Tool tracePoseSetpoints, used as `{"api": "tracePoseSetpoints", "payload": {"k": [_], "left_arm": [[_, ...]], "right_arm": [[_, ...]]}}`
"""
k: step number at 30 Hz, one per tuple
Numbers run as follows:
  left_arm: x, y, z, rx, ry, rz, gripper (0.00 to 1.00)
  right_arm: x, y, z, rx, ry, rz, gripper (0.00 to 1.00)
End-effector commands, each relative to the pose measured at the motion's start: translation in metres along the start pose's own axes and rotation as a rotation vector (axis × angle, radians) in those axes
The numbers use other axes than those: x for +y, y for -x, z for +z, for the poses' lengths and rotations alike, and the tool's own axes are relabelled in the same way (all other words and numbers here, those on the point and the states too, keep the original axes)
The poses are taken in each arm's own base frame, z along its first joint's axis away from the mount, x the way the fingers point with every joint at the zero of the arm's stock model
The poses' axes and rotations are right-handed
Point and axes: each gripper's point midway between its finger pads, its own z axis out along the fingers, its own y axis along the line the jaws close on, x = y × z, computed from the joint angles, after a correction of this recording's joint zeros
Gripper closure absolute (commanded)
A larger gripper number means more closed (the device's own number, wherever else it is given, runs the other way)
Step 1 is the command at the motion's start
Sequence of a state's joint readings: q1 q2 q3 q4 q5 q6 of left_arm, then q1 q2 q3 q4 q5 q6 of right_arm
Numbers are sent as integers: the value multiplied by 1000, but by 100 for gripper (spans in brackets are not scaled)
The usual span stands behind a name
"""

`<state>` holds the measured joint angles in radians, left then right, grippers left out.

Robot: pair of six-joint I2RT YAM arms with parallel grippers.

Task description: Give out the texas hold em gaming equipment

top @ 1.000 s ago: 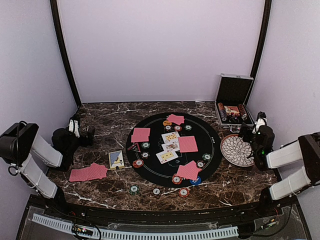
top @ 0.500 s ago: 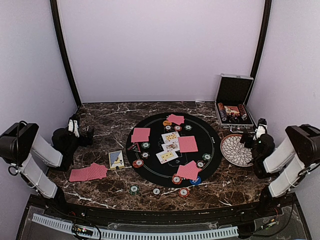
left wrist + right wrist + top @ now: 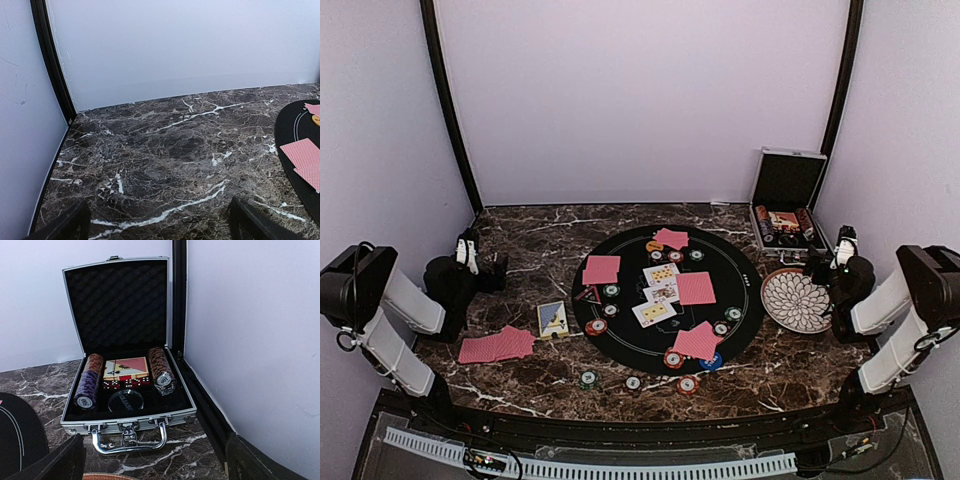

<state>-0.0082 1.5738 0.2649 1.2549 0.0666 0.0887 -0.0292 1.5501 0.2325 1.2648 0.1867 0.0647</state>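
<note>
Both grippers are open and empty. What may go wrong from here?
The right gripper hangs close to the plate and the open case; a careless swing might knock either. Three chips lie near the front edge, where an arm's sweep could push them off. The near red cards seem to overlap a blue button, so lifting them may drag it.

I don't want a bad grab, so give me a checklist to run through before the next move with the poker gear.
1. Left hand open, holding nothing: ok.
2. Right hand open, holding nothing: ok.
3. Case lid up: ok.
4. Chip rolls lying in the case, facing the right hand: ok.
5. Three face-up cards on the round mat: ok.
6. Loose chips all on the mat: not ok, three lie on the marble.
</note>
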Motion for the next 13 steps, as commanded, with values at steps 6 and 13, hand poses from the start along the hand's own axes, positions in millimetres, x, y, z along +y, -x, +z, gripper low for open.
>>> {"api": "tracePoseSetpoints", "payload": {"k": [6,13], "left_arm": [[3,5,2,-12,10,-7,1],[3,5,2,-13,10,-7,1]], "right_arm": [[8,8,2,-21,49,-3,2],[10,7,2,-21,58,-5,2]]}}
